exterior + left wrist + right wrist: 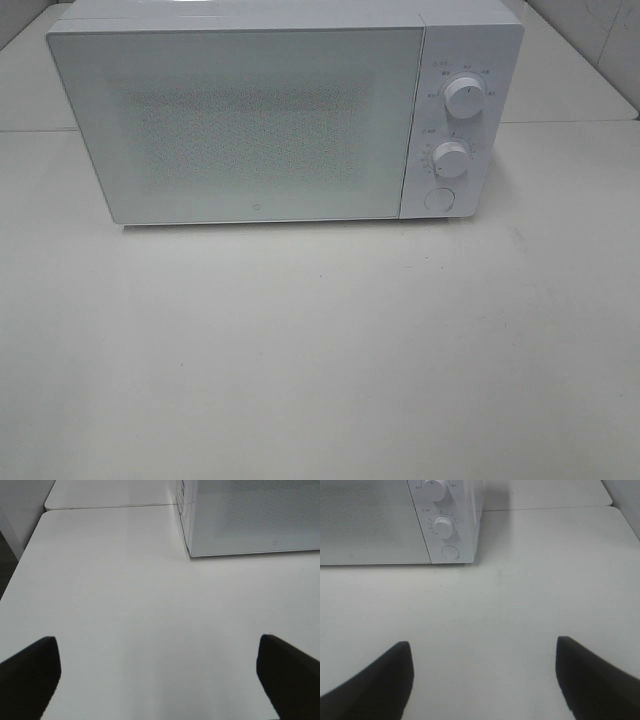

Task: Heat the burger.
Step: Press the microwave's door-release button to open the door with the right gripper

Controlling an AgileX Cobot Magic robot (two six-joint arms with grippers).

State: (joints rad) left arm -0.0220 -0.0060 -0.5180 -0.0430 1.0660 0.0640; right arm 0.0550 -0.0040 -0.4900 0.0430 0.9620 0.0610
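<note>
I look for the burger and I do not find it in any view. The white box-shaped microwave oven (285, 120) stands at 12 o'clock on the plain white table (300, 360). Its frosted glass door (200, 150) is closed, so I cannot tell if the burger is behind it. The round white door button (438, 198) sits at 5 o'clock on the oven front, under two round white knobs (465, 95).

The left gripper (157, 642) has its black fingers spread fully and holds nothing. The right gripper (482, 642) is also wide apart and empty, above bare table.

I expect a burger to be light, soft and loosely stacked, so a hard squeeze would crush the bun and the layers may slide. I would take it low at both sides, gently, across bun and patty together.
</note>
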